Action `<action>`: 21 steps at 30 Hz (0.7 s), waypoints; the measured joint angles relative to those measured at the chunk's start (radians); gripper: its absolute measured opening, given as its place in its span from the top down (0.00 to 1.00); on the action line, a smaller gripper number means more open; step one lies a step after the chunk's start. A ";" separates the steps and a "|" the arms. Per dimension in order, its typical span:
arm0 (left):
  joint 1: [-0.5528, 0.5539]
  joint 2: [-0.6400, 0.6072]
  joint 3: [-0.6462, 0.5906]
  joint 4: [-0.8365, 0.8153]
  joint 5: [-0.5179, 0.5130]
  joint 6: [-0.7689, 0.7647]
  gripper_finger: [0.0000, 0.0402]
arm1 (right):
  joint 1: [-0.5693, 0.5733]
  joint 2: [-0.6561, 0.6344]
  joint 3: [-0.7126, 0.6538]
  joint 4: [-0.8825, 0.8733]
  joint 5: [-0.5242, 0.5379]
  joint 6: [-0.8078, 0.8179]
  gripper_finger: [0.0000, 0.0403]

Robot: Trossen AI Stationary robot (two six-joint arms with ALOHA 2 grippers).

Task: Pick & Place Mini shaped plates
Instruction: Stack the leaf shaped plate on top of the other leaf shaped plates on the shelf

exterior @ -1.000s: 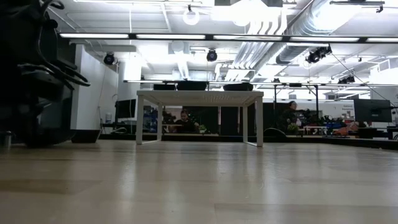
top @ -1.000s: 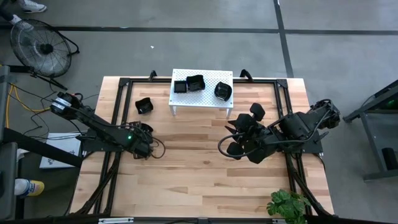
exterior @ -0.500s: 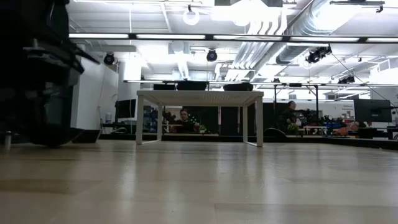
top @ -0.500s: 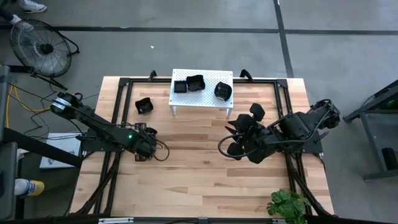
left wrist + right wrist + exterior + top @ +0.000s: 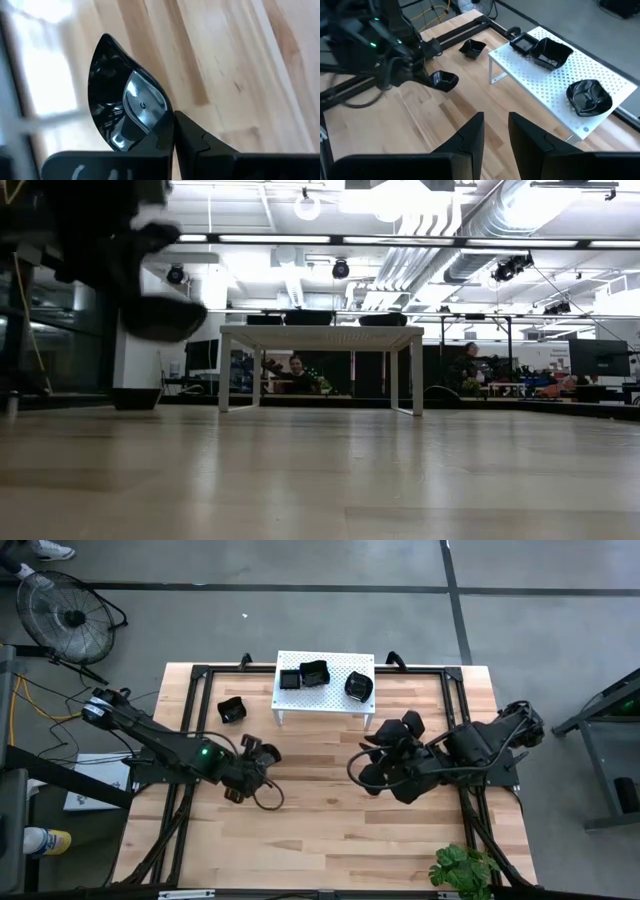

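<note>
Three mini shaped plates on the white perforated stand (image 5: 325, 690): a small square dish (image 5: 289, 680), a second dish (image 5: 315, 672) touching it, a rounder wavy-rimmed dish (image 5: 358, 687) toward the stand's right end. One more dish (image 5: 231, 710) loose on the tabletop (image 5: 330, 815), just left of the stand.

Left tool (image 5: 262, 757) clenched on the rim of a leaf-shaped plate (image 5: 125, 107), held clear of the wood, left of centre and short of the stand.

Right tool (image 5: 495, 131) slightly parted, nothing between the fingers, waiting over the right half of the tabletop, pointed at the stand.

Progress, as judged: three placed, one in carry, one not yet fetched. Left to do: set down the carried plate on the stand, then collect the loose dish.
</note>
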 joint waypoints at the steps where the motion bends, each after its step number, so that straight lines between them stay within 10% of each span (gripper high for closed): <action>1: 0.000 0.000 0.021 0.000 -0.020 0.041 1.00 | -0.002 0.006 0.000 0.002 0.000 0.010 0.79; 21: 0.000 0.000 0.163 0.046 -0.391 0.591 1.00 | -0.148 0.088 -0.001 0.110 -0.157 0.067 0.74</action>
